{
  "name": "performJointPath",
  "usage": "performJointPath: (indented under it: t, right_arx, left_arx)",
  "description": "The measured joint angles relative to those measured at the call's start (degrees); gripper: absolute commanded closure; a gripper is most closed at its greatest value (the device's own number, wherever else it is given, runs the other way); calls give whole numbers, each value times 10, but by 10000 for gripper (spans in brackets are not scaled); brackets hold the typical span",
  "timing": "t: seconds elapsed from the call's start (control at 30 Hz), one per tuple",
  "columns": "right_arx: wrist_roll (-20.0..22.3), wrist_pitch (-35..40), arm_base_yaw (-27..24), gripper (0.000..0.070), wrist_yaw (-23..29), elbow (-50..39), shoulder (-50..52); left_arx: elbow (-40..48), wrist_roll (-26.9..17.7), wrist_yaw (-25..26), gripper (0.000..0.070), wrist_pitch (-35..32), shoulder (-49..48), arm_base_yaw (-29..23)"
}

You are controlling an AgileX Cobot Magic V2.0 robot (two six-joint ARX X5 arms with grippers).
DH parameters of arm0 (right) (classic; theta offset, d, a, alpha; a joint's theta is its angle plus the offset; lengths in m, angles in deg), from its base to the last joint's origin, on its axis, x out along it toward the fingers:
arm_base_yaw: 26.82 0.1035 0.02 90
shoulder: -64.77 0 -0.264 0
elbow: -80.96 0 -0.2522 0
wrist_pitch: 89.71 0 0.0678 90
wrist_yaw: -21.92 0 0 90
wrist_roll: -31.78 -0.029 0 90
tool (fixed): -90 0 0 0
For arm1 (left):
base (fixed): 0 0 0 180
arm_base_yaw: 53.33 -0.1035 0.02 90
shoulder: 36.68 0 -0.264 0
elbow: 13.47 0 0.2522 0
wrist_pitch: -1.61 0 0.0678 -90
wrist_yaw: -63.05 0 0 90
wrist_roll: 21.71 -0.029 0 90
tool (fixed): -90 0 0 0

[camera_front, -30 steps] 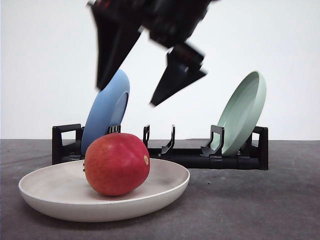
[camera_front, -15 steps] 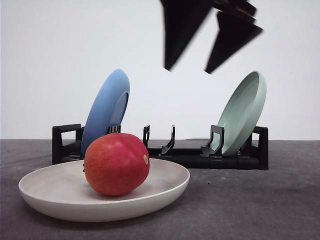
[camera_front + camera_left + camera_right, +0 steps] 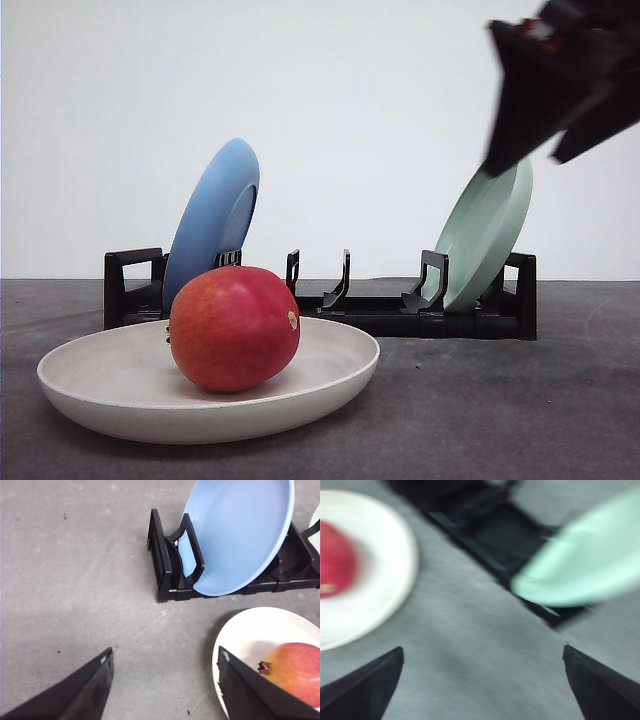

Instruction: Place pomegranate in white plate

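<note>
So the pomegranate [image 3: 234, 328] is sitting in the white plate [image 3: 120, 395], a bit toward the middle, resting right on the plate's floor. Nothing else is in there with it. The plate lies flat on the bench [image 3: 500, 410], just in front of the rack [image 3: 400, 315].

The rack is a long black plastic thing with upright slots, and it holds two plates on edge: a blue plate [image 3: 215, 215] leaning at the left end and a pale green plate [image 3: 485, 235] leaning at the right end. The slots between them hold nothing.

Count: three plates, one fruit, one rack.

Looks-wise, the pomegranate is round and smooth, red fading to orange-yellow on top, with a small pale spot on its right side. From the left wrist cam you can see its dried brown crown [image 3: 263, 667] poking out sideways. The white plate is shallow, matte, off-white with a raised rim. The blue and green ones look the same shape, smooth matte finish. The bench is dark grey and a bit speckled.

The right gripper [image 3: 555, 125] is up in the air at the top right, above the green plate, blurry, fingers spread apart and holding nothing. The left gripper [image 3: 165, 690] is spread wide too, hanging over bare bench beside the white plate, one finger [image 3: 250, 692] overlapping the rim in its cam.
</note>
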Motion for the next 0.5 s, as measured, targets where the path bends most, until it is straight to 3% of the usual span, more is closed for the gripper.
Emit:
performJointPath:
  t: [0.23, 0.27, 0.3, 0.33, 0.37, 0.5]
  right_arx:
    - [3, 9, -69, 59, -35, 0, 45]
    - [2, 9, -70, 110, -37, 0, 46]
    - [2, 5, -70, 231, -38, 0, 46]
    - [2, -1, -70, 486, -38, 0, 46]
    - [2, -7, -70, 648, -39, 0, 46]
    - [2, -6, -70, 651, -40, 0, 46]
  left_arx:
    - [0, 0, 0, 316, 0, 0, 0]
    - [0, 0, 0, 348, 1, 0, 0]
    - [0, 0, 0, 424, 4, 0, 0]
    - [0, 0, 0, 595, 8, 0, 0]
    - [0, 0, 0, 694, 12, 0, 0]
    - [0, 1, 0, 678, 17, 0, 0]
